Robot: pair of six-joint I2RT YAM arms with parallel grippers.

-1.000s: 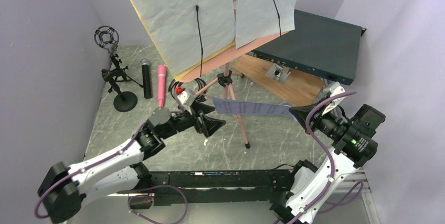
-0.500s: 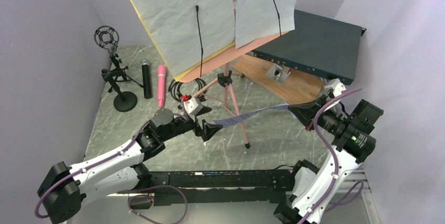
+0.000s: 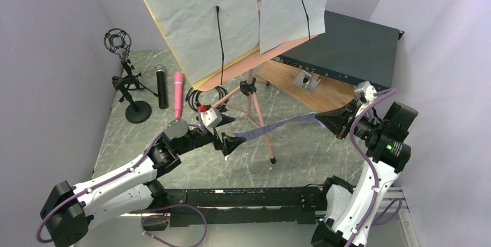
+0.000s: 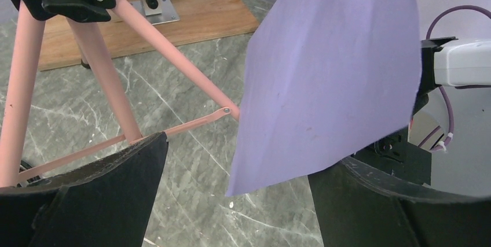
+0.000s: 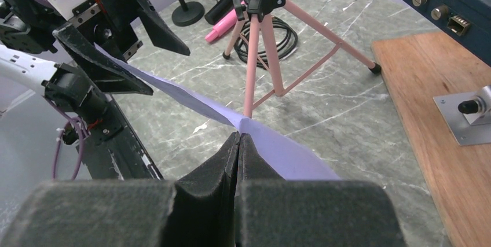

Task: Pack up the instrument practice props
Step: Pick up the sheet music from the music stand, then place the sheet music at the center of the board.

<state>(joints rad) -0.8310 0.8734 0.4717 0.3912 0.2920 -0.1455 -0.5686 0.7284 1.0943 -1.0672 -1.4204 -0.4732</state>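
Note:
A lilac sheet-music page (image 3: 278, 125) hangs in the air between my grippers. My right gripper (image 3: 331, 123) is shut on its right end; the pads pinch it in the right wrist view (image 5: 238, 137). My left gripper (image 3: 228, 138) is open, and the page's free corner (image 4: 330, 79) hangs between its wide-apart jaws without touching them. The pink music desk (image 3: 278, 47) on its tripod legs (image 3: 255, 108) holds white pages (image 3: 197, 10) over a yellow one (image 3: 162, 33). A pink microphone (image 3: 178, 93) and a black microphone (image 3: 161, 87) lie beside the black mic holders (image 3: 130, 85).
The dark teal rack box (image 3: 353, 50) sits at the back right, partly on the wooden board (image 3: 324, 93). A coiled black cable (image 3: 208, 93) lies by the tripod. A tripod leg (image 4: 104, 67) stands just beyond my left fingers. Walls close in on both sides.
The lilac page has twisted a little. My right wrist has rolled and shifted slightly down. My left gripper has shifted slightly.

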